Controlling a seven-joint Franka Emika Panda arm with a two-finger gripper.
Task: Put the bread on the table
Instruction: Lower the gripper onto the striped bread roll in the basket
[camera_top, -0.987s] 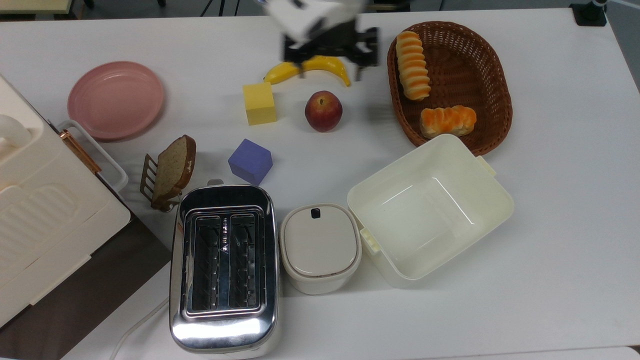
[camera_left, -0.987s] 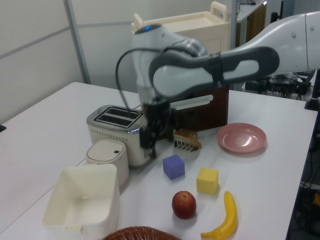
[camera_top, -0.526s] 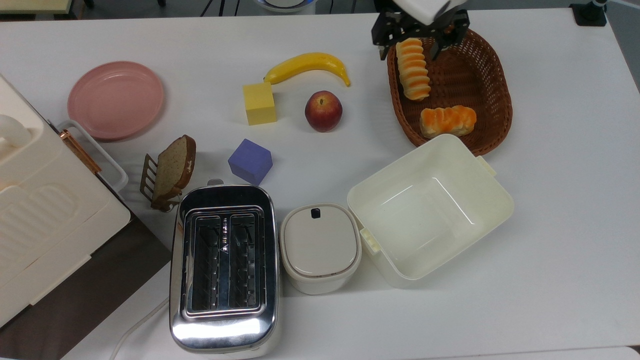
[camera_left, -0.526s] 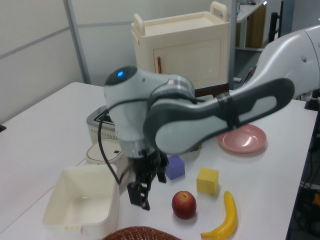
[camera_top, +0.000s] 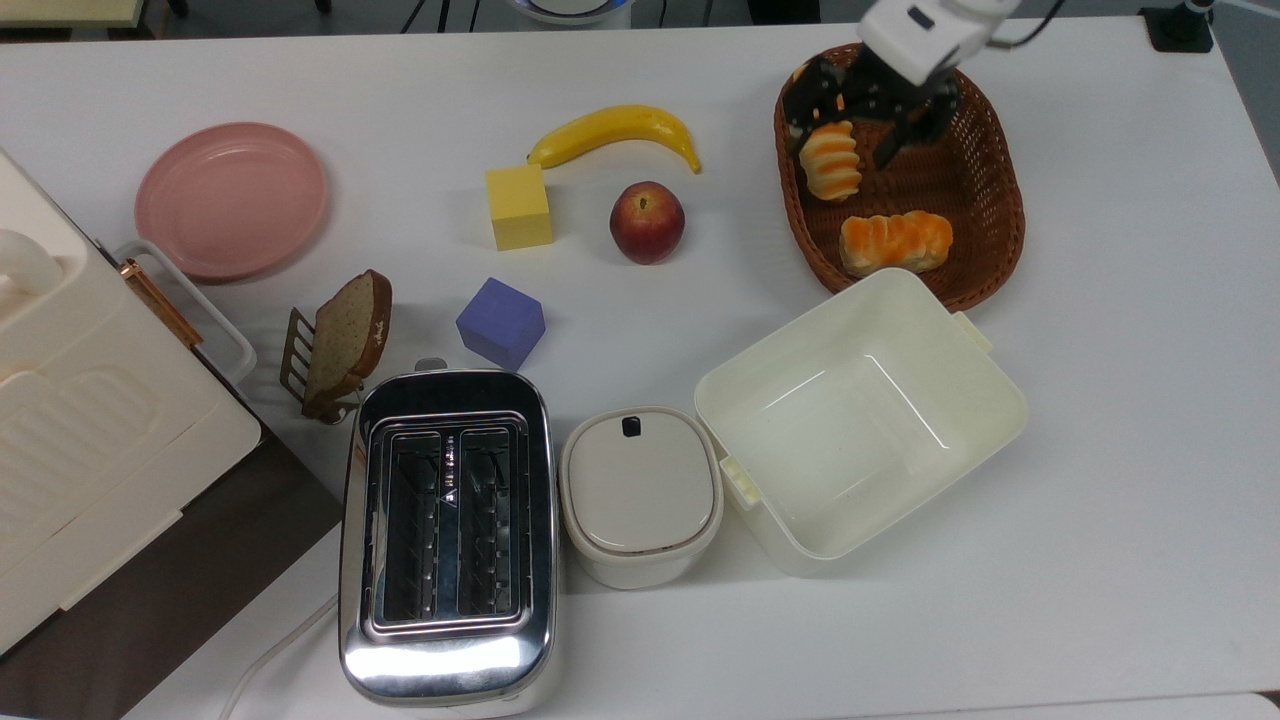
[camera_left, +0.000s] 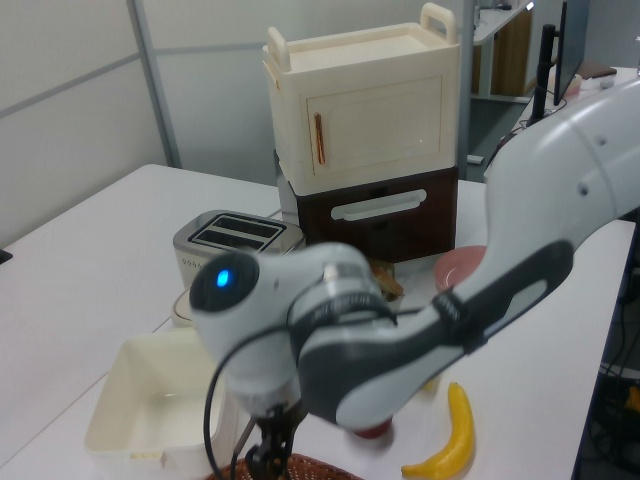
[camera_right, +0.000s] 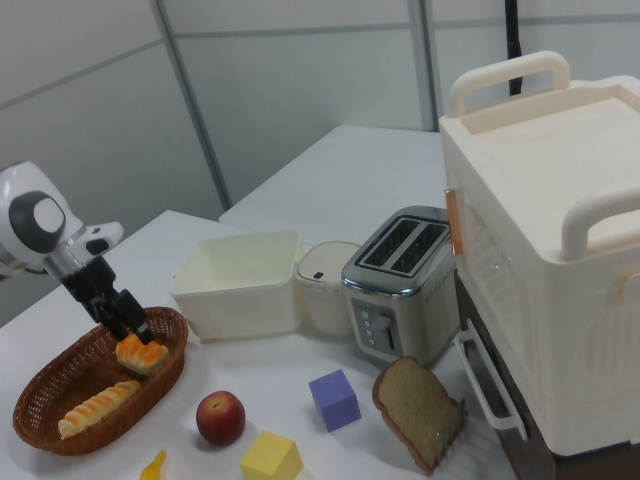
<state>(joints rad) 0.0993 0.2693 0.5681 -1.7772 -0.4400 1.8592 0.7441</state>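
gripper: fingers spread either side of the bread, over the basket | bread: lies in the brown wicker basket, near its rim on the top view's left | shorter orange roll: same basket, nearer the cream open box | table: white, carries apple, banana
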